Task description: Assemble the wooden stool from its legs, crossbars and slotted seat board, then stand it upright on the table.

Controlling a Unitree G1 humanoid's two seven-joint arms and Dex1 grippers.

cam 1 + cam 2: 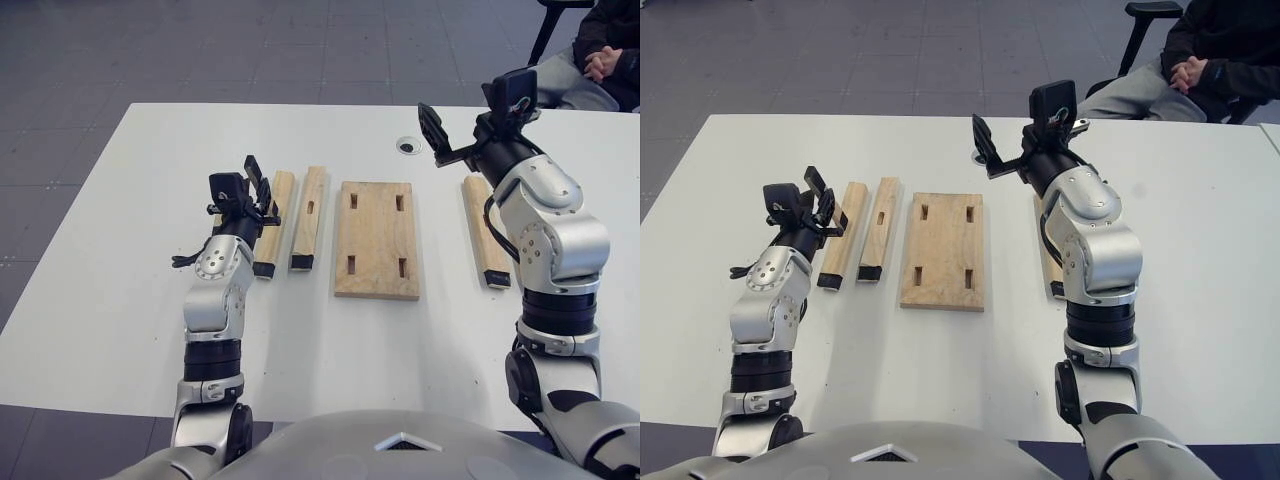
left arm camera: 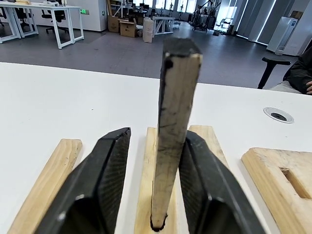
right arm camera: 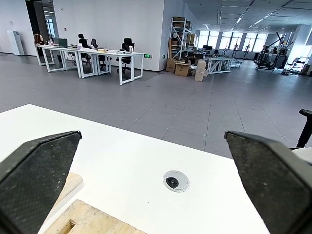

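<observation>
- The slotted seat board lies flat in the middle of the white desk, and you can see all four of its slots.
- Just to its left there are two wooden legs lying side by side. They're close together but not touching the board, and their black-capped ends point back toward the robot. The one nearer the board has a slot you can see in its face.
- There's another black-tipped leg flat on the desk to the right of the board. The right arm partly covers it.
- The left tool sits low over the desk, right beside the far half of the outer left leg.
- From the left wrist view, a slim wooden crossbar with a dark top end rises right inside that tool. Honestly I can't tell whether the tool is actually clamping it.
- The same view also shows one more flat wooden piece on the desk, close by the tool.
- The right tool is up above the far side of the desk, past the right-hand leg. It's spread wide with nothing in it.
- A round cable grommet sits in the desk beyond the board, near the right tool.
</observation>
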